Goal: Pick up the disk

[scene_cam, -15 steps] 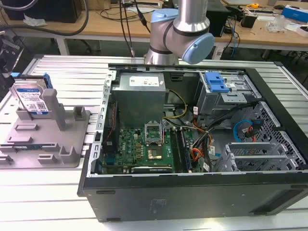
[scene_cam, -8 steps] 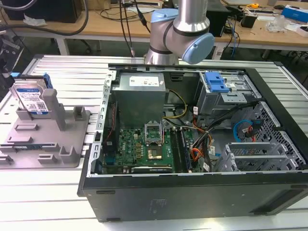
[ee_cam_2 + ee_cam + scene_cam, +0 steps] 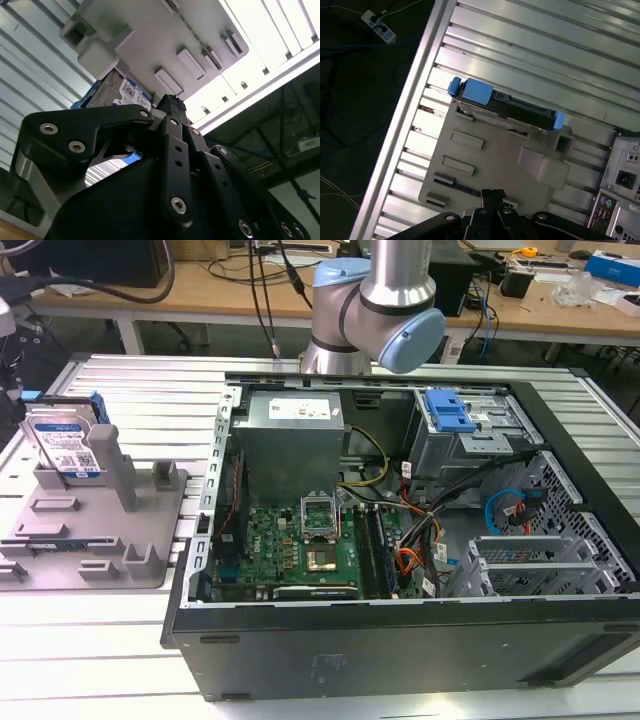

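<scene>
Disk (image 3: 66, 445) stands upright on its edge at the back of the grey holder (image 3: 100, 540), out at about nine o'clock from the open computer case (image 3: 400, 640) on the exterior view's left. Its blue-and-white label faces the camera, with a blue rail along its side. At twelve o'clock behind the case I can see the arm (image 3: 385, 300) above the slatted table (image 3: 140, 390), and in the first wrist view the gripper (image 3: 492, 192) hangs over the holder, fingers pressed together on nothing, well apart from the disk.
</scene>
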Motion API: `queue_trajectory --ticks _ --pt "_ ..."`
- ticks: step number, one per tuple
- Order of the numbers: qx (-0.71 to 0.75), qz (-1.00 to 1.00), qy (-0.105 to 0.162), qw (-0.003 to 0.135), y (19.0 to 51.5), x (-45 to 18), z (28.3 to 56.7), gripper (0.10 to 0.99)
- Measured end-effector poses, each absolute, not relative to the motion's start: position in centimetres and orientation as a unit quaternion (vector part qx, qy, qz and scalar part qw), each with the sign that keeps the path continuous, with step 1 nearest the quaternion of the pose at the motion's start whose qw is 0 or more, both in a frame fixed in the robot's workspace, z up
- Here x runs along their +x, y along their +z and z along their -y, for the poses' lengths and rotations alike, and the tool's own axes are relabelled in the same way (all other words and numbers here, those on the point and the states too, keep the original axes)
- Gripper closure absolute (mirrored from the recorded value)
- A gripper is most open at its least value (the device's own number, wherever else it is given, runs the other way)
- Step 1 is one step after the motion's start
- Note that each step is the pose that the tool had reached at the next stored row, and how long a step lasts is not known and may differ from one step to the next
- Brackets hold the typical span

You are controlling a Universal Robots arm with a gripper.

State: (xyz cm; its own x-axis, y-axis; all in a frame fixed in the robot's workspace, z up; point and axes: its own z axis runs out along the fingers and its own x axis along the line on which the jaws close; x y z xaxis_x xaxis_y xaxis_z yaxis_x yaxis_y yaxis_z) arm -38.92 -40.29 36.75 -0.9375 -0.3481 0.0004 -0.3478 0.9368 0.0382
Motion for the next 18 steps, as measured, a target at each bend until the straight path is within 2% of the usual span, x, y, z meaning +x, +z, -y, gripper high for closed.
queue_trajectory --ticks 15,17,18 --pt "0.354 0.935 -0.018 0.007 36.71 -38.92 40.29 0.980" --pt "0.372 0.928 -0.018 0.007 36.70 -38.92 40.29 0.973" --pt "0.385 0.923 -0.018 0.008 36.69 -38.92 40.29 0.918"
